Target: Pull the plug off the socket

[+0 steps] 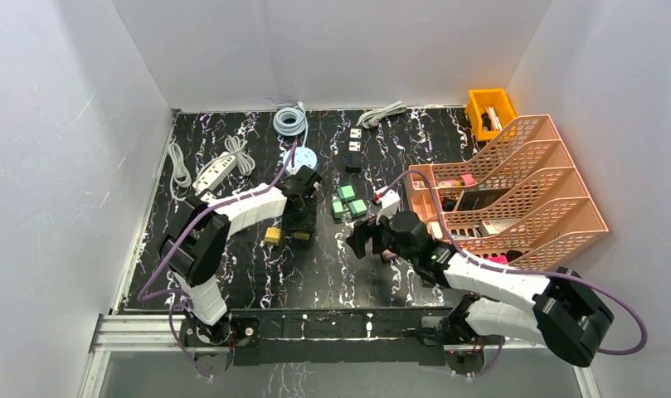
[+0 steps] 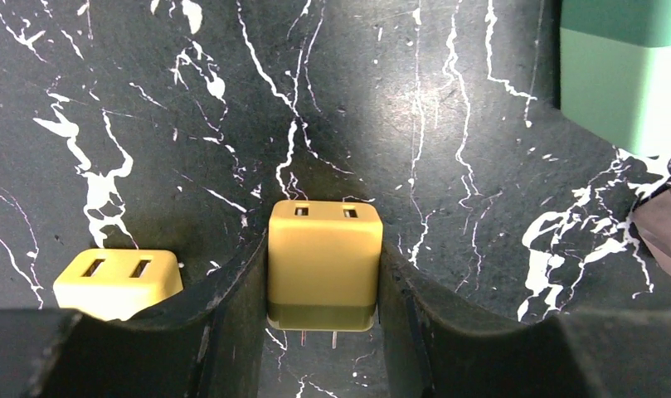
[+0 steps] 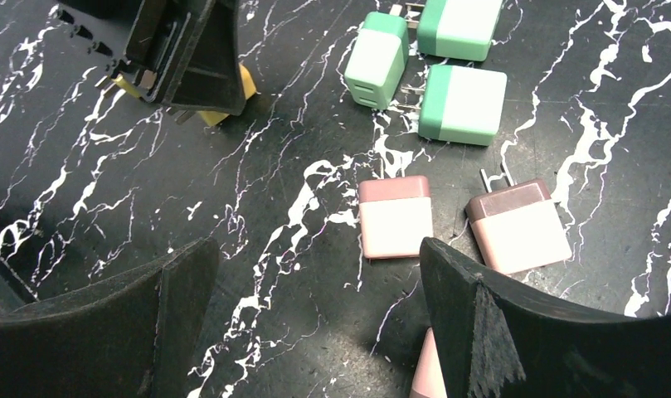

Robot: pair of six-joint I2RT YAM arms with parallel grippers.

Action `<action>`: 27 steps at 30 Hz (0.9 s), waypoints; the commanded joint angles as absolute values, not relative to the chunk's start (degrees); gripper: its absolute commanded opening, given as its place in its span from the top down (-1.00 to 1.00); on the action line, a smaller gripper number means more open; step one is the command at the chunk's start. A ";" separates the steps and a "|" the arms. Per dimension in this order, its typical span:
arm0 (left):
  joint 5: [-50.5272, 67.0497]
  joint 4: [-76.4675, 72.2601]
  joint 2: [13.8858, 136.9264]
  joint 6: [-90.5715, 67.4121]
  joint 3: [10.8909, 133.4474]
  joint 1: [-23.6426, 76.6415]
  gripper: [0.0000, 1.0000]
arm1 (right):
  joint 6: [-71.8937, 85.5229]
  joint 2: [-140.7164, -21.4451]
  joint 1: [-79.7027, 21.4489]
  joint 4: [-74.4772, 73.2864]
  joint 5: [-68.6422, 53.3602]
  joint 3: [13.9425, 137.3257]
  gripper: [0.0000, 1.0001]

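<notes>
My left gripper [image 2: 320, 261] is shut on a yellow plug cube [image 2: 322, 265], one finger on each side. The cube's two slots face away, and two metal prongs [image 2: 317, 338] stick out bare at its near end. A second yellow cube [image 2: 116, 283] lies apart on the table to its left. In the top view the left gripper [image 1: 300, 217] stands mid-table with the loose yellow cube [image 1: 273, 235] beside it. My right gripper [image 3: 315, 319] is open and empty over bare table, near the pink plugs [image 3: 396, 217]. It also shows in the top view [image 1: 363, 240].
Green plug cubes [image 3: 460, 104] and another pink one [image 3: 518, 225] lie to the right of the left gripper. A white power strip [image 1: 216, 172], coiled cable [image 1: 290, 121] and black sockets [image 1: 354, 149] sit at the back. An orange file rack [image 1: 502, 195] and a yellow bin [image 1: 490, 112] stand on the right.
</notes>
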State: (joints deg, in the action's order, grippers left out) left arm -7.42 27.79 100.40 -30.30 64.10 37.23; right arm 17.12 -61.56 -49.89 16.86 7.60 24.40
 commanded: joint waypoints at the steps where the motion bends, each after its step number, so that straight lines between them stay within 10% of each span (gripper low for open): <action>1: -10.70 27.77 98.12 -32.89 62.83 37.36 1.00 | 18.13 -64.15 -49.38 17.82 10.67 29.54 -0.97; 19: -7.22 29.61 93.72 -36.67 56.49 37.35 0.77 | 16.89 -85.58 -45.73 9.11 13.28 47.91 -0.60; 27: -4.30 27.86 89.42 -36.06 54.97 37.35 -0.53 | 15.60 -89.68 -44.04 7.41 8.86 52.52 -0.94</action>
State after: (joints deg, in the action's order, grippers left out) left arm -6.44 27.09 93.43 -35.90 55.22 37.26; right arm 17.08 -87.48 -44.34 7.99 11.18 47.20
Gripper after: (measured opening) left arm 0.676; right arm 0.897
